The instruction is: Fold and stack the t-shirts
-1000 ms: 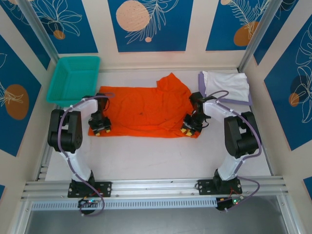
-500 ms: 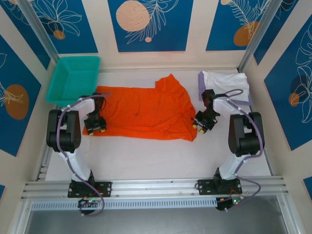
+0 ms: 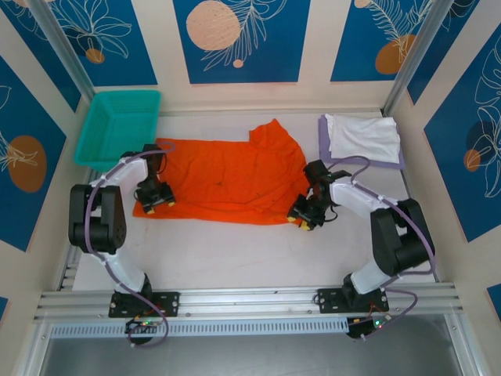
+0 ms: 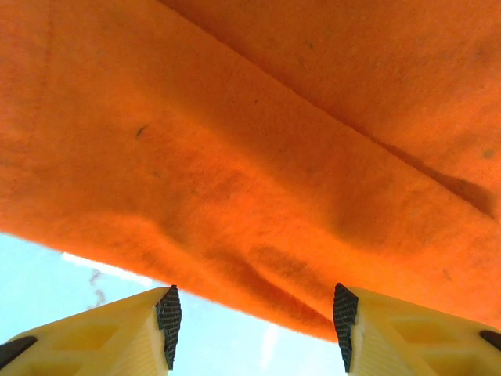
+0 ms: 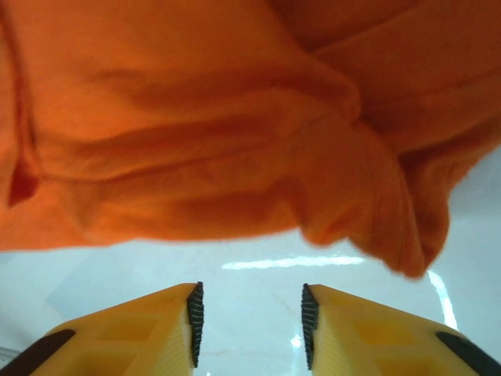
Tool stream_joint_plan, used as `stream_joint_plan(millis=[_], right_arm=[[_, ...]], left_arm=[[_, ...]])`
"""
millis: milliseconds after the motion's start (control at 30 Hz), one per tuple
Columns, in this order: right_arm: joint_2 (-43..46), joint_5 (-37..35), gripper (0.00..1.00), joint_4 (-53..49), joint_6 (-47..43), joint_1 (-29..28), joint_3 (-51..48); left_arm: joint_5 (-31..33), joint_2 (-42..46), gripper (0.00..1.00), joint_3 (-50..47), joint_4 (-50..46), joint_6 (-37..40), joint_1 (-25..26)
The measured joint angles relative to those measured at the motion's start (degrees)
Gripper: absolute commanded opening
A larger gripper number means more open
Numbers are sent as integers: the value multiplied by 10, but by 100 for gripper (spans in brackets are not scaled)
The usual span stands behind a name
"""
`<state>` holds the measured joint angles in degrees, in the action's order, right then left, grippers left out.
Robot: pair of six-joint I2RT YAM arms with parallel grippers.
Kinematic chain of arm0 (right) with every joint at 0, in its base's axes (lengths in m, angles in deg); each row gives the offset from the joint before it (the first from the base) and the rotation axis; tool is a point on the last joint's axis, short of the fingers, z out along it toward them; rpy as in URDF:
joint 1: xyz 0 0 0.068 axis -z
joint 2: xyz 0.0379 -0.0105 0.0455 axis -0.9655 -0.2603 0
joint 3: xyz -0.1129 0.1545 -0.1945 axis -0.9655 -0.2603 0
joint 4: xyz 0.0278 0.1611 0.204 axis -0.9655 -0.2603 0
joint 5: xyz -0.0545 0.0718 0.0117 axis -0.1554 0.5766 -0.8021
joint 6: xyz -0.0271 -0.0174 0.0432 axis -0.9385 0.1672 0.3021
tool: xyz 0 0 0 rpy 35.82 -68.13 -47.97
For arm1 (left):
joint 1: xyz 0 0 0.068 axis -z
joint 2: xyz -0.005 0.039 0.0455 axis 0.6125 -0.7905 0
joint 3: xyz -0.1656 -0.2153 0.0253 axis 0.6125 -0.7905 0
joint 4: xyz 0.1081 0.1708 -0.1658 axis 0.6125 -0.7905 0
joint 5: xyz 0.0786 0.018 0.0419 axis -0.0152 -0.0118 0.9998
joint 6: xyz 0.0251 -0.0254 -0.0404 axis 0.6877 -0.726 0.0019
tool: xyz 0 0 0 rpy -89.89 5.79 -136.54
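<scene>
The step in hand looks like the first fold of the orange t-shirt (image 3: 227, 176), which lies spread on the bench (image 3: 235, 251) with one sleeve bunched up at its far right. At the shirt's near left corner the left pincer (image 3: 154, 196) sits low, jaws parted and nothing between them; in the left wrist view the cloth's edge lies just ahead of the yellow fingertips (image 4: 167, 313). At the shirt's near right corner the right pincer (image 3: 301, 215) is likewise released and empty, with the rumpled corner just beyond its tips in the right wrist view. I judge both are lined up to take the near edge. The next move calls for each to push forward onto that edge, clench on a corner, the right one only briefly, drawing the cloth flat toward the shirt's near side and letting go, so the fold lands straight. Beyond the shirt's right end the white t-shirt (image 3: 364, 135) lies folded on the pale lavender t-shirt (image 3: 323, 145), the stack this one should join. Beyond its left end stands the teal basket (image 3: 125, 93).
</scene>
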<state>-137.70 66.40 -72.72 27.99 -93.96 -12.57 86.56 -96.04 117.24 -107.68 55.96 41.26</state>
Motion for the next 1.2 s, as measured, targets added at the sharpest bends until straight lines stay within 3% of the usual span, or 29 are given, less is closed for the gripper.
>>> stream_joint_plan(millis=[167,433,967,1200], right_arm=[[-76,-8,37,-18,16,16,20],[-83,-17,33,-41,37,41,27],[26,-23,37,-47,40,160,-84],[110,-23,43,-53,50,174,-101]], left_arm=[[28,-43,55,-3,4,0,0],[33,-8,56,-48,19,0,0],[-19,112,57,-177,-16,-24,9],[-31,164,69,-148,-63,-33,13]])
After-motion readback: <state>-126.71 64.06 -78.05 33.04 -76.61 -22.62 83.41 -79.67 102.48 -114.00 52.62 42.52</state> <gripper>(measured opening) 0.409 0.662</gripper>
